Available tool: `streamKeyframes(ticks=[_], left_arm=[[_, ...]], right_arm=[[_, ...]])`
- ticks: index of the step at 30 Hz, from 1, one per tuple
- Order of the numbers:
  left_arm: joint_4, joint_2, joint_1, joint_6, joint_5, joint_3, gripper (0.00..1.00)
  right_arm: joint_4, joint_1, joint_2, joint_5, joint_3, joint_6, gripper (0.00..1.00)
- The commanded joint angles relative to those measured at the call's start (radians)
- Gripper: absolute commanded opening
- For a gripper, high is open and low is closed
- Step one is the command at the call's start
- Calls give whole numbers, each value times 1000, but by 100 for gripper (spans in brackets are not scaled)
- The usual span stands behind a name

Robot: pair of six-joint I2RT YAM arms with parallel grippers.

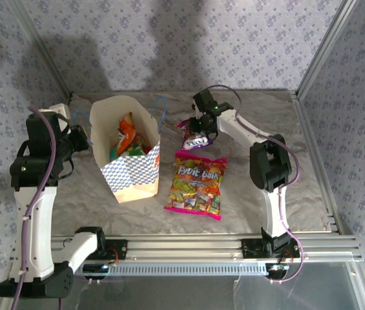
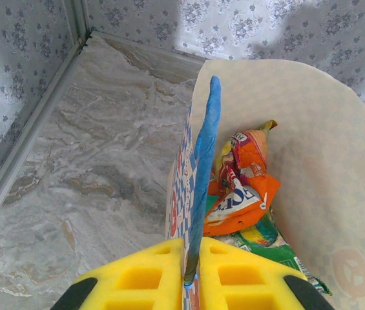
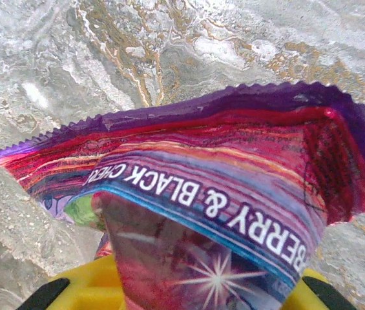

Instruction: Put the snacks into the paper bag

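Purple packet [image 1: 195,137] pinched by right gripper [image 3: 185,294], upper centre: lift clear, release over paper bag [image 1: 134,175], left gripper [image 2: 192,261] clamping rim.

The paper bag [image 1: 134,174] is matt cream paper, plain inside and printed in checks outside. Its blue handle [image 2: 205,148] looks creased and matt. The purple packet [image 3: 234,174] is glossy plastic film with a saw-toothed edge. The large pink packet [image 1: 196,186] and the orange packet [image 2: 247,194] are equally shiny and crinkled. The left tool [image 2: 190,279] has matt yellow plastic pads [image 2: 143,281]. The counter [image 1: 253,206] wears a wrinkled marble-patterned sheet, and the frame rail [image 1: 195,245] is ribbed bare metal.
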Motion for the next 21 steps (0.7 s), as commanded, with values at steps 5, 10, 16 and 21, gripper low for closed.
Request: streamKeyframes(ticks=[5, 10, 16, 21], left_arm=[[-5, -17, 5, 18, 17, 6, 14], [-6, -21, 5, 18, 22, 4, 14], [-8, -23, 4, 17, 27, 5, 14], [-9, -24, 5, 18, 27, 0, 14]], right_arm=[[-26, 13, -150, 55, -25, -24, 25], [-39, 28, -223, 95, -36, -38, 25], [-42, 46, -320, 140, -50, -53, 25], [-50, 59, -392, 179, -45, -68, 26]])
